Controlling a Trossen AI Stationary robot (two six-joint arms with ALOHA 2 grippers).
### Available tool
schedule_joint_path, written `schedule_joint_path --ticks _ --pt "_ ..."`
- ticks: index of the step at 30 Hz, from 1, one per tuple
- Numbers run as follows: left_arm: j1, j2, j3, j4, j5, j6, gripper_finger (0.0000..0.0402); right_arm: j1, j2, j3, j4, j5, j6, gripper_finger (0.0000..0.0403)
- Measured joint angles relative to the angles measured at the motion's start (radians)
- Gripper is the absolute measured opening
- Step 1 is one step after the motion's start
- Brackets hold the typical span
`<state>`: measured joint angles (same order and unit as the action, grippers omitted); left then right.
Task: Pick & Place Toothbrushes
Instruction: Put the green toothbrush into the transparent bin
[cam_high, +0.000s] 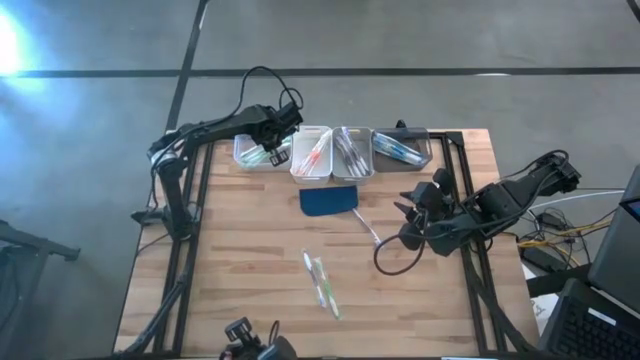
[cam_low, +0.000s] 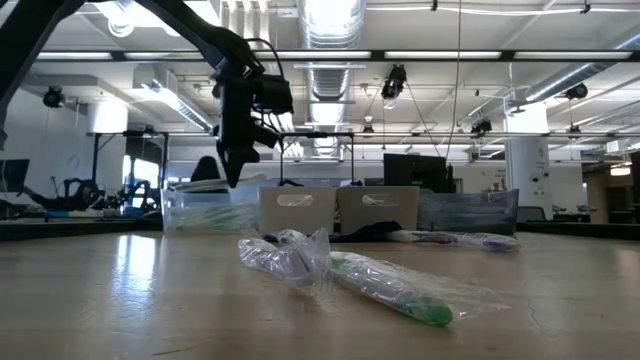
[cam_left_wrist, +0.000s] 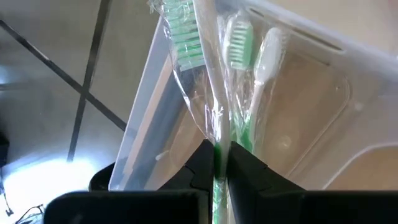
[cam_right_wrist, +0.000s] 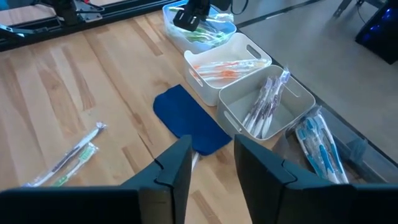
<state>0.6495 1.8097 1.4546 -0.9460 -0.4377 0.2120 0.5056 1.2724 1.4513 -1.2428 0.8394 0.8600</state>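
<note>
Most of the sorting looks done. 4 bins stand in a row at the table's (cam_high: 250, 250) far edge, each holding wrapped toothbrushes of one colour: a clear bin (cam_high: 262, 152) with green ones, a white bin (cam_high: 312, 153) with orange-red ones (cam_right_wrist: 225, 67), a second white bin (cam_high: 353, 152) with greyish ones (cam_right_wrist: 262, 107), and a clear bin (cam_high: 401, 148) with blue ones (cam_right_wrist: 314, 146).

The left gripper (cam_left_wrist: 216, 163) hangs over the green bin, fingers pinched shut on 1 green-handled toothbrush (cam_left_wrist: 211, 93) in its wrapper — the brush runs straight out ahead of the fingertips, down among other green brushes (cam_left_wrist: 239, 43) lying in the bin below. Judged from this, a drop into that bin is the step in hand.

The right gripper (cam_right_wrist: 210, 165) waits high over the table's right side with its fingers parted and nothing between them. Just ahead of it lies the dark blue pad (cam_right_wrist: 189, 118); a thin pale toothbrush (cam_high: 367, 228) rests on the wood between pad and gripper, partly under the fingers. Further off to its side, near mid-table, 2 or 3 wrapped brushes (cam_high: 322, 280) — at least 1 green — are not yet binned. So a handful remain.

The surface is pale butcher-block wood, bare apart from these things. Beyond is an open workshop with a grey concrete floor, ceiling ducts, strip lights, and desks with monitors.
</note>
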Motion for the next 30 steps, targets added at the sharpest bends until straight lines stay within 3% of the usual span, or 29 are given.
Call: schedule_joint_path --ticks 30 --pt "0.006 0.067 0.025 -0.012 0.003 -0.004 0.0025 0.000 0.000 -0.002 -0.011 -0.001 -0.008 0.0196"
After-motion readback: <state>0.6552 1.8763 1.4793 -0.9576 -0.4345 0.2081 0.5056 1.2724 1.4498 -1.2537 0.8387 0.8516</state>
